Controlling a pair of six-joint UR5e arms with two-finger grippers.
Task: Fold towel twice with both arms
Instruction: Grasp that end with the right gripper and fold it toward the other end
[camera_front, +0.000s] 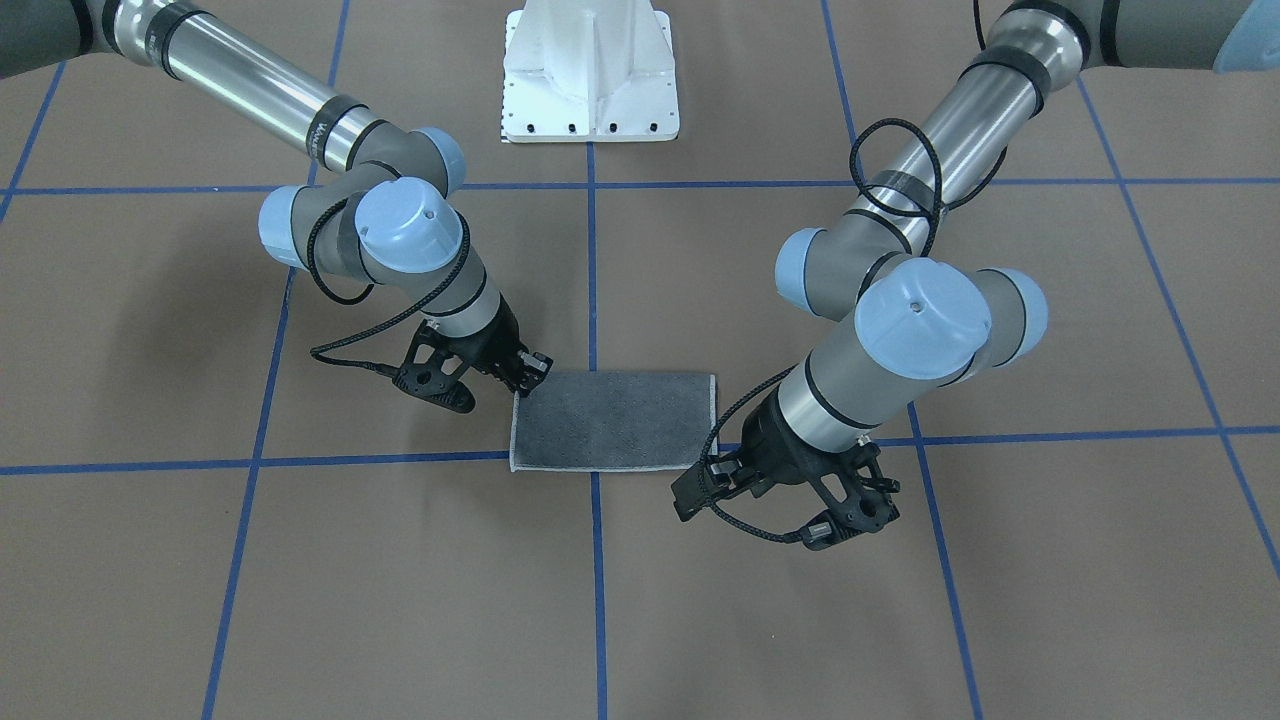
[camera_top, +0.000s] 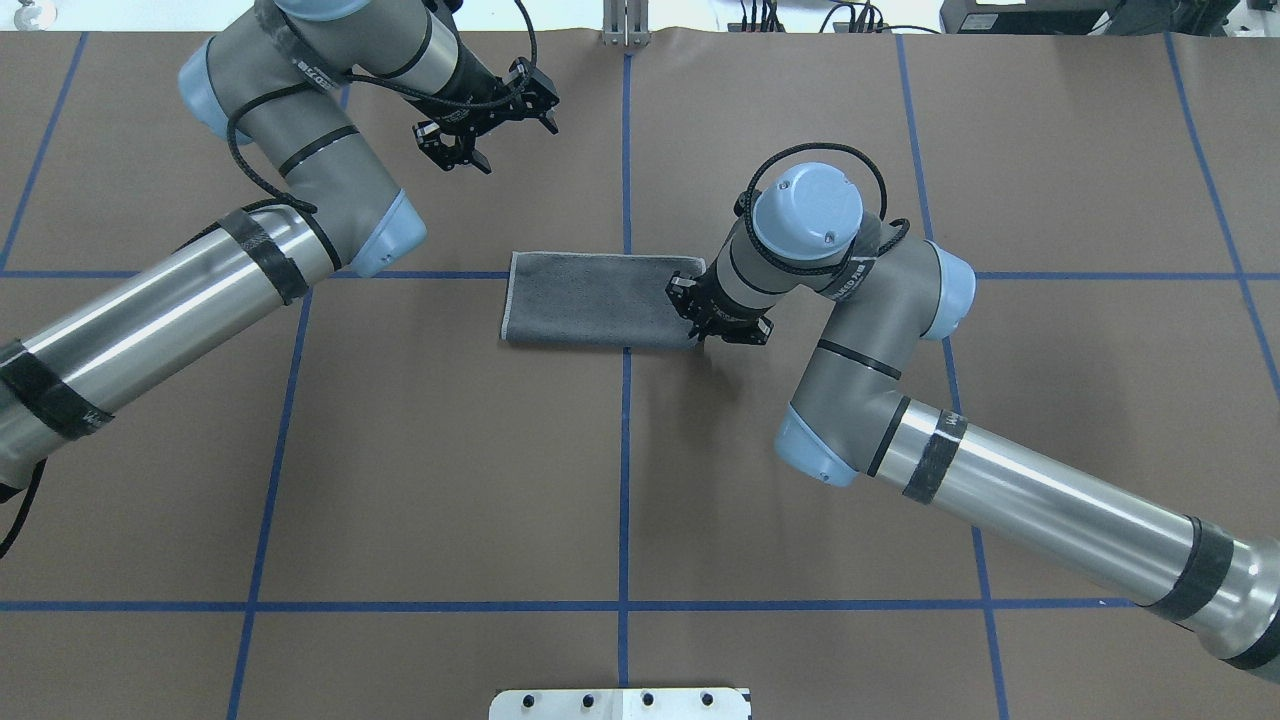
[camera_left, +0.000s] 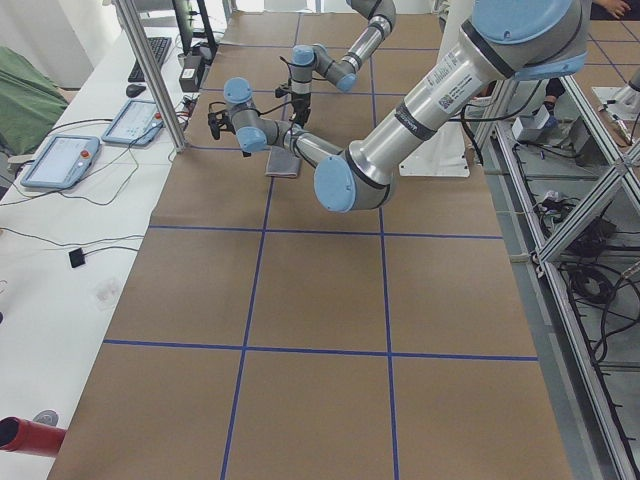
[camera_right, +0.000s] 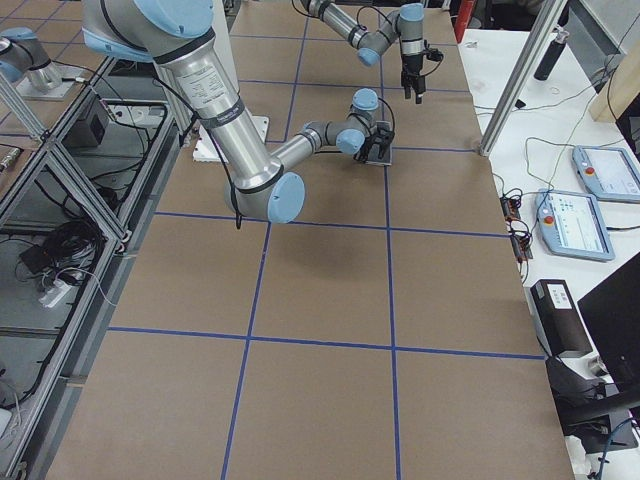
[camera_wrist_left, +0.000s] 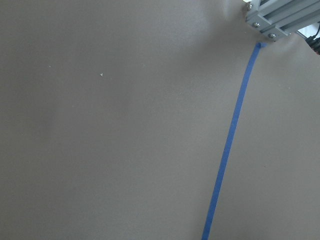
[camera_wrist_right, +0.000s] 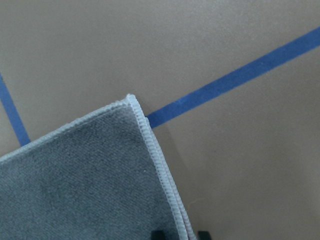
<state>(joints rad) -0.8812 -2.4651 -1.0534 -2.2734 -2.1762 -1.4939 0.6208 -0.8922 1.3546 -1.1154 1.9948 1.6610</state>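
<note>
The towel (camera_front: 610, 420) lies flat on the brown table, folded into a rectangle, dark grey face up with a light grey stitched edge; it also shows in the overhead view (camera_top: 590, 312). My right gripper (camera_top: 712, 335) is low at the towel's right near corner (camera_front: 530, 378). In the right wrist view its two dark fingertips (camera_wrist_right: 159, 234) stand apart on either side of the towel's edge (camera_wrist_right: 165, 185). My left gripper (camera_top: 455, 150) hangs over bare table beyond the towel's far left corner, looks open and holds nothing (camera_front: 695, 495).
The white bolted pedestal base (camera_front: 590, 80) stands at the robot's side of the table. Blue tape lines (camera_top: 625, 450) grid the brown paper. An aluminium post (camera_wrist_left: 270, 20) rises at the far table edge. A side bench with tablets (camera_left: 60, 160) runs beyond it.
</note>
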